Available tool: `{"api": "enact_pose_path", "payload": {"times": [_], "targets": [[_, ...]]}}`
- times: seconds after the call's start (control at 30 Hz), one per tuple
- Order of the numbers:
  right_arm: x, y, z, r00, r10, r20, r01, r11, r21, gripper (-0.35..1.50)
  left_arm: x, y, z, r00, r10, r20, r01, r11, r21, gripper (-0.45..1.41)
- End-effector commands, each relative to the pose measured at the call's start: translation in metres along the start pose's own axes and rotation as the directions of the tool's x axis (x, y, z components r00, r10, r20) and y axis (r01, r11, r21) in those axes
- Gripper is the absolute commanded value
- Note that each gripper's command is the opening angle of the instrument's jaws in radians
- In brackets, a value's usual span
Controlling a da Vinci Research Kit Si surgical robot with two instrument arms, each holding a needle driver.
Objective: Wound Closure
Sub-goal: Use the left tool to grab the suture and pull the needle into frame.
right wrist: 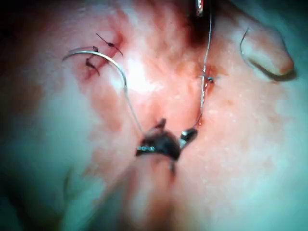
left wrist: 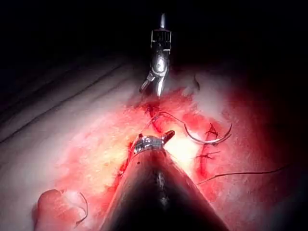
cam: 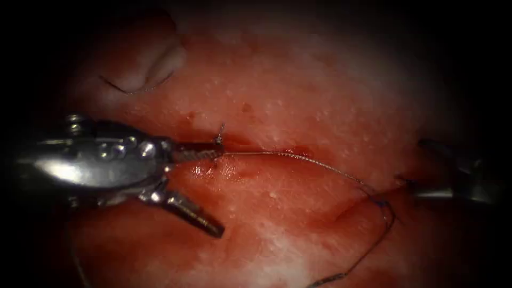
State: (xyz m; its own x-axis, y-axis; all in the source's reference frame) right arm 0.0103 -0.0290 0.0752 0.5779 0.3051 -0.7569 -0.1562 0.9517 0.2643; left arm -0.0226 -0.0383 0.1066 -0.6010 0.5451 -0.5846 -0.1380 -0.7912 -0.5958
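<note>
My left tool (cam: pixel 220 192) lies over the cut (cam: pixel 277 151) in the tissue (cam: pixel 298 90) with its jaws wide open and holding nothing. Its upper jaw rests along the cut, beside a knotted stitch (cam: pixel 220 132). The thread (cam: pixel 320 164) runs from that jaw's tip rightward toward my right tool (cam: pixel 418 168), then curves down. The right tool (right wrist: pixel 175 129) has its jaws apart, with thread passing close by them. The curved needle (right wrist: pixel 103 57) lies free on the tissue beside earlier stitches (left wrist: pixel 207 155), held by neither tool, and also appears as the needle (left wrist: pixel 207 140) in the left wrist view.
A pale fold of tissue (cam: pixel 154 64) with a loose curl of thread (cam: pixel 133 90) sits at the upper left. Red fluid (cam: pixel 224 169) pools along the cut by the left tool's upper jaw. A long thread tail (left wrist: pixel 240 174) trails across the tissue.
</note>
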Motion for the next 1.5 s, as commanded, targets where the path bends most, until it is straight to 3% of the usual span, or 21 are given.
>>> {"api": "enact_pose_path", "payload": {"times": [0.03, 0.3, 0.37, 0.43, 0.6, 0.8, 0.87, 1.03, 1.07, 1.13, 1.17, 1.3, 1.5], "targets": [[0.0, 0.0, 0.0004, 1.0, 0.008, -0.011, -0.008, 1.0, -0.014, 1.01, 0.0001, -0.0001, 0.0017, 1.0, -0.001, 0.001, 0.001, 1.0, 0.008, 0.81], [0.0004, -0.0003, 0.0007, 1.0, 0.018, -0.019, -0.018, 0.999, -0.026, 1.03, -0.0003, 0.0008, 0.0058, 1.0, 0.016, 0.005, -0.017, 1.0, 0.016, 0.81], [0.0005, -0.0005, 0.0009, 1.0, 0.017, -0.022, -0.018, 1.0, -0.019, 1.03, -0.0005, 0.0005, 0.0056, 1.0, 0.019, 0.018, -0.02, 1.0, 0.018, 0.81], [0.0007, -0.0007, 0.0013, 1.0, 0.018, -0.023, -0.019, 1.0, -0.017, 1.03, -0.0008, -0.0006, 0.0049, 0.999, 0.021, 0.045, -0.024, 0.997, 0.072, 0.8], [0.0011, -0.0012, 0.0019, 0.999, 0.019, -0.027, -0.019, 1.0, -0.011, 1.03, -0.0036, -0.0052, 0.0034, 0.986, -0.006, 0.166, -0.036, 0.968, 0.247, 0.81], [0.0012, -0.0014, 0.0022, 0.999, 0.019, -0.031, -0.019, 1.0, -0.009, 1.03, -0.0079, -0.0074, 0.0044, 0.957, -0.022, 0.288, -0.061, 0.959, 0.276, 0.85], [0.0012, -0.0014, 0.0022, 0.999, 0.018, -0.031, -0.019, 1.0, -0.009, 1.03, -0.0107, -0.0086, 0.0043, 0.926, -0.016, 0.378, -0.093, 0.959, 0.268, 0.88], [0.0013, -0.0016, 0.0023, 0.999, 0.019, -0.031, -0.019, 1.0, -0.01, 1.03, -0.013, -0.0108, 0.0024, 0.906, -0.018, 0.424, -0.101, 0.961, 0.257, 0.86], [0.0013, -0.0016, 0.0024, 0.999, 0.019, -0.032, -0.019, 1.0, -0.008, 1.03, -0.0134, -0.0111, 0.0022, 0.899, -0.015, 0.438, -0.107, 0.962, 0.252, 0.75], [0.0014, -0.0017, 0.0025, 0.999, 0.019, -0.033, -0.019, 1.0, -0.006, 1.03, -0.014, -0.0107, 0.0022, 0.889, -0.011, 0.457, -0.106, 0.968, 0.229, -0.19], [0.0014, -0.0017, 0.0025, 0.999, 0.019, -0.033, -0.019, 1.0, -0.006, 1.03, -0.0141, -0.0103, 0.0022, 0.888, -0.011, 0.459, -0.103, 0.97, 0.222, -0.45], [0.0015, -0.0018, 0.0025, 0.999, 0.019, -0.033, -0.019, 1.0, -0.007, 1.03, -0.0133, -0.0089, 0.0023, 0.886, 0.017, 0.463, -0.124, 0.971, 0.203, -0.45], [0.0017, -0.0018, 0.0029, 0.999, 0.021, -0.032, -0.021, 1.0, -0.01, 1.03, -0.0089, -0.0088, 0.0022, 0.899, 0.074, 0.431, -0.186, 0.957, 0.223, -0.45]]}}
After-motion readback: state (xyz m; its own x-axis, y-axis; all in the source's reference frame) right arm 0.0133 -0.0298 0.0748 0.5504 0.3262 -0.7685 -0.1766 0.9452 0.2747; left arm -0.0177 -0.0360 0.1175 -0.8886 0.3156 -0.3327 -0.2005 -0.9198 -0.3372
